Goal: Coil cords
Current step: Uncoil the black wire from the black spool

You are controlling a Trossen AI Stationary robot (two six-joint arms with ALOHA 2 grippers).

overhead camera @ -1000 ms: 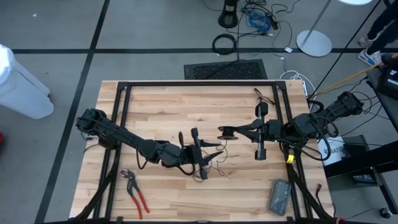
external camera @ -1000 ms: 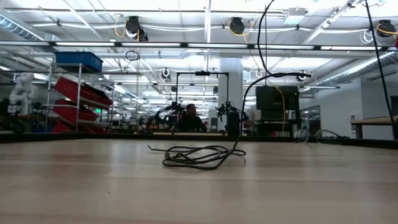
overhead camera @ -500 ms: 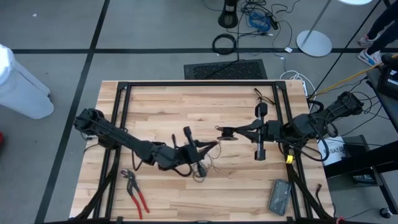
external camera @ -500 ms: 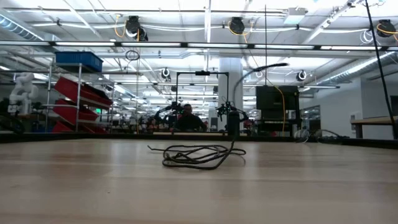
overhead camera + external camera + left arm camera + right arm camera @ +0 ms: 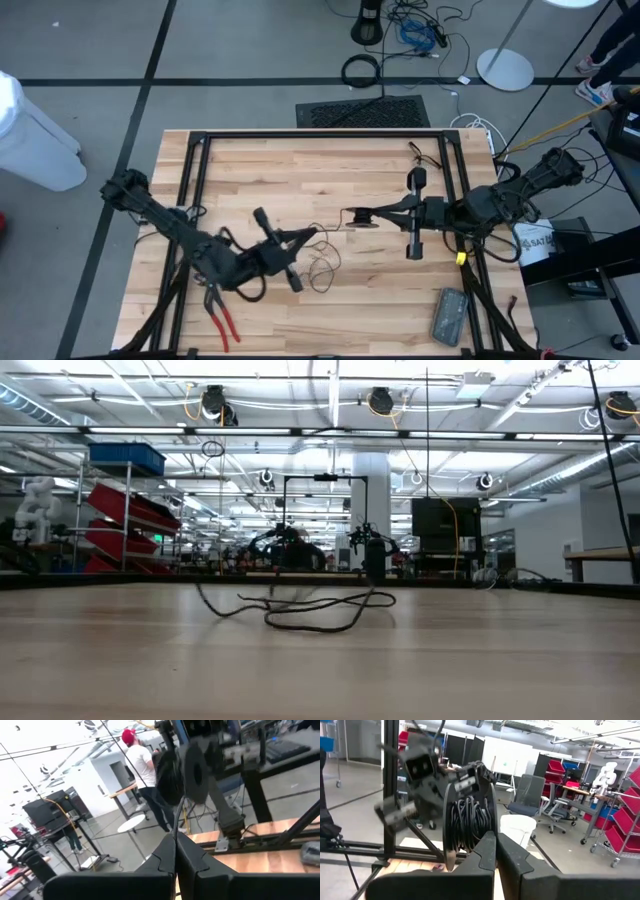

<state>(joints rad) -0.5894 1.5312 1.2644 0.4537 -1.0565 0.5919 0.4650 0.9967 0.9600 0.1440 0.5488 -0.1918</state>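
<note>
1. The cord lay in loose loops on the table near its middle, a little toward the front edge, and one strand rose from the loops to the left gripper.
2. From there the strand ran on to the spool, which already carried several black turns, seen best in the right wrist view.
3. The left gripper hovered just left of the spool, above the loose loops, its fingers pressed together with the thin cord pinched between them.
4. The right gripper sat clamped on the spool's rim just right of the table's middle, fingers tight against the disc.
5. The left arm reached in from the table's left edge, low and bent, its forearm crossing the front-left part of the table toward the middle.
6. The right arm came in from the right edge, stretched almost level, pointing left at the other gripper.
7. In the low view the loops lay flat on the wood, one strand lifting off to the left.
8. Pliers lay near the front-left corner, partly under the left arm.
</note>
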